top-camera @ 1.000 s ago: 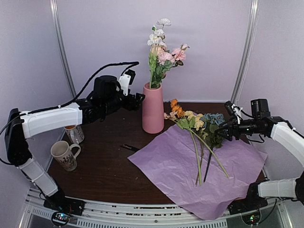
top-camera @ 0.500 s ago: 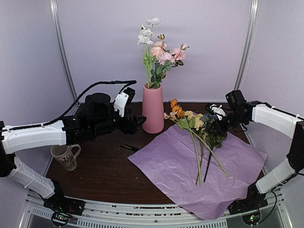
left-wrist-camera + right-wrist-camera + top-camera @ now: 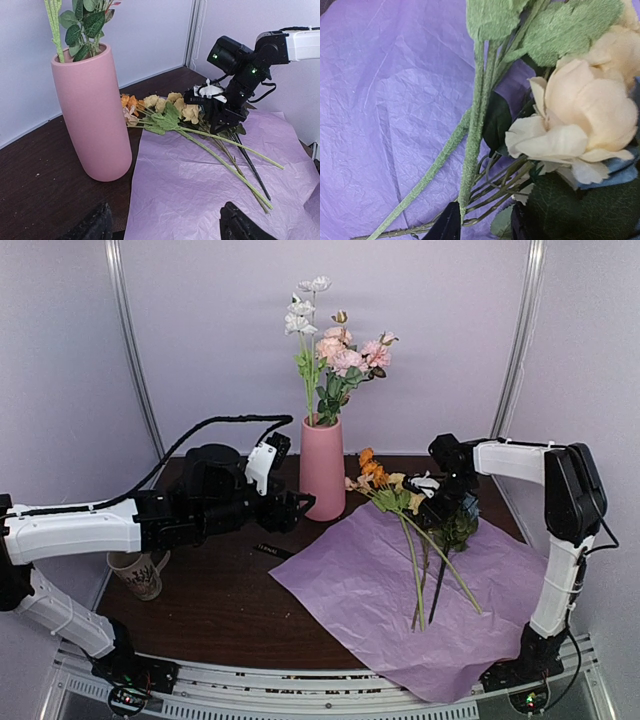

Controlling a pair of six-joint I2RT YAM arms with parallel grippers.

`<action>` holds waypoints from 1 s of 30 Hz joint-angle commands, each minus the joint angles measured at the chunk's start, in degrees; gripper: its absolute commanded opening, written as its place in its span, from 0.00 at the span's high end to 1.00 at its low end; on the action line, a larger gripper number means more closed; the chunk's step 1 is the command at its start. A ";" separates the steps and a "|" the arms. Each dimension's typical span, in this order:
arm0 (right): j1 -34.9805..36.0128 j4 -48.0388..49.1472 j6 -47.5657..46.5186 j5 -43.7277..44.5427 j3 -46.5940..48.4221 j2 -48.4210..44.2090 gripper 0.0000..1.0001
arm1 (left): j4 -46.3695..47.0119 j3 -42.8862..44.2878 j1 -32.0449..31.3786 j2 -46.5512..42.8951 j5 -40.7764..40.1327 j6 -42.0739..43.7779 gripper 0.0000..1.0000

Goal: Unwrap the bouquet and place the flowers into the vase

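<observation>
The pink vase (image 3: pixel 322 480) (image 3: pixel 92 120) stands at the back centre and holds pink and white flowers (image 3: pixel 335 345). More flowers (image 3: pixel 410 502) (image 3: pixel 167 112), orange, pale yellow and blue, lie on the spread lilac wrap paper (image 3: pixel 400 590) (image 3: pixel 200 195). My right gripper (image 3: pixel 440 504) (image 3: pixel 482 227) is down on their heads, its jaws narrowly open either side of thin stems (image 3: pixel 505 192), beside a pale yellow bloom (image 3: pixel 580 120). My left gripper (image 3: pixel 300 506) (image 3: pixel 167 230) is open and empty, held high to the left of the vase.
Two patterned mugs (image 3: pixel 140 570) stand at the left, partly behind my left arm. A black ribbon (image 3: pixel 272 551) lies on the dark table (image 3: pixel 220 600) between the left gripper and the paper. The paper overhangs the table's front right edge.
My right arm swung in from the right edge onto the flowers on the paper and its jaws narrowed. My left arm moved towards the table's front, still high. The white flower leans further left.
</observation>
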 commanded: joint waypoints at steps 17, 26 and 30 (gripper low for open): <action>4.51 -4.02 -1.20 3.89 4.15 0.30 0.67 | 1.62 -0.61 -0.38 -0.82 -0.49 -1.58 0.25; 6.47 -5.12 -0.97 6.43 6.10 2.60 0.69 | 2.33 -1.42 -0.46 -1.16 -0.34 -2.27 0.26; 6.52 -4.95 -0.02 8.58 7.68 4.62 0.70 | 2.22 -1.83 -0.72 -1.94 -0.50 -2.37 0.26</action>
